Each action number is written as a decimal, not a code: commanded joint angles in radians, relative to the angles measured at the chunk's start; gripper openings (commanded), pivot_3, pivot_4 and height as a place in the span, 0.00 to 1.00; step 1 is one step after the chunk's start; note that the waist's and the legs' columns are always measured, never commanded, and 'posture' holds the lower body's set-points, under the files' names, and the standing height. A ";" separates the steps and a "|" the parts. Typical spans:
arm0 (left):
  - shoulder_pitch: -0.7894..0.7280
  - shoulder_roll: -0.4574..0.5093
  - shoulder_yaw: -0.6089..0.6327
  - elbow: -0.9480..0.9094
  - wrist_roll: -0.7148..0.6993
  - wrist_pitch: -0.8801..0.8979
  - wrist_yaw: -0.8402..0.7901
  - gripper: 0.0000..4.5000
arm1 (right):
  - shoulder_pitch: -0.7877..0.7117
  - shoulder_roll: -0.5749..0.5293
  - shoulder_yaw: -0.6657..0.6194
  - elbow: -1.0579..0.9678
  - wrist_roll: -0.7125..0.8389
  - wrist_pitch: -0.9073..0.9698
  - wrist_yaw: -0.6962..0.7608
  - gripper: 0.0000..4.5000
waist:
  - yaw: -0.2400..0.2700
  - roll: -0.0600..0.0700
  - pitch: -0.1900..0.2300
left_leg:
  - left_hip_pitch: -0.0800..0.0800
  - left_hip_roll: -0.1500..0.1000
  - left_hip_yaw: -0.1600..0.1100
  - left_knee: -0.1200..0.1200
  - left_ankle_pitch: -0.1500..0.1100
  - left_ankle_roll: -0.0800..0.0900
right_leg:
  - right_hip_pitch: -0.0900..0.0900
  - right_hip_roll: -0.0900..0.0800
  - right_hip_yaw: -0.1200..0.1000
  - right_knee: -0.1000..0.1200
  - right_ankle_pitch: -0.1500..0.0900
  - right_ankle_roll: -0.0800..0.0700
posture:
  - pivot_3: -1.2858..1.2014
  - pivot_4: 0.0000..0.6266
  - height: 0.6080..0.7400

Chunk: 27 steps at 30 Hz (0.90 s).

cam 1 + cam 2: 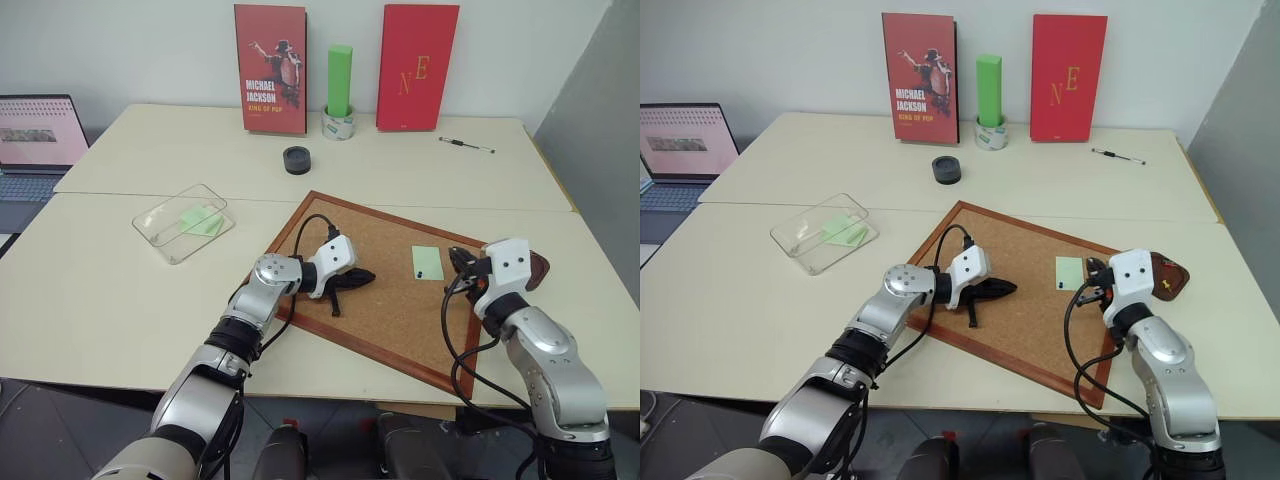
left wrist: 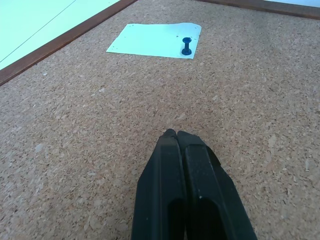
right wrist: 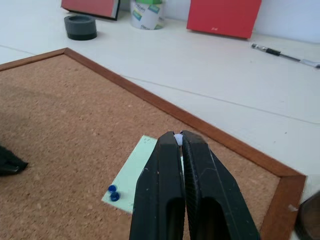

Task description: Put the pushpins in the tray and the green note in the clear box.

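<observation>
I see the green note (image 1: 427,262) on the corkboard (image 1: 380,300), one blue pin (image 3: 113,192) holding it; right gripper (image 3: 179,140) jaws pinch a pale pin. The tray (image 1: 1172,277) at three o'clock holds one. Left gripper (image 2: 176,135) jaws pressed together.

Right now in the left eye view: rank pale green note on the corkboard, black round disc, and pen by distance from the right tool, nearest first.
1. Pale mint-green paper note, on the brown corkboard, just left of the right tool.
2. Black-and-silver pen, on the cream table beyond the board, toward the back right.
3. Black round puck-like disc, back and well to the left, before the red book.
</observation>
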 commanded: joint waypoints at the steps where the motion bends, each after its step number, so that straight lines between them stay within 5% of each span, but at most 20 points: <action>1: 0.009 -0.001 -0.022 0.013 0.021 0.011 -0.004 0.00 | 0.024 -0.073 -0.089 -0.010 -0.070 -0.028 -0.035 0.02 | 0.001 0.000 0.000 | 0.000 0.000 0.000 0.000 0.000 0.000 | 0.000 0.000 0.000 0.000 0.000 0.000 | 0.52 0.24 1.00; 6: 0.008 -0.003 -0.025 0.014 0.020 0.009 -0.005 0.00 | 0.038 -0.177 -0.117 0.106 -0.183 -0.042 -0.074 0.02 | 0.000 0.000 0.000 | 0.000 0.000 0.000 0.000 0.000 0.000 | 0.000 0.000 0.000 -0.001 0.000 0.000 | 0.52 0.24 1.00; 16: -0.003 -0.006 -0.028 0.029 0.024 -0.003 -0.008 0.00 | -0.069 -0.200 -0.086 0.333 -0.228 -0.080 -0.079 0.02 | 0.000 0.000 0.000 | 0.001 0.000 0.001 0.000 0.000 0.000 | 0.001 0.000 0.001 0.000 -0.001 -0.001 | 0.52 0.24 1.00; 27: 0.005 -0.002 -0.027 0.019 0.021 0.003 -0.008 0.00 | -0.102 -0.196 -0.077 0.344 -0.229 -0.052 -0.076 0.51 | 0.001 0.000 0.000 | 0.001 0.000 0.000 0.000 0.000 0.000 | 0.001 0.000 0.001 -0.001 0.000 0.001 | 0.52 0.24 1.00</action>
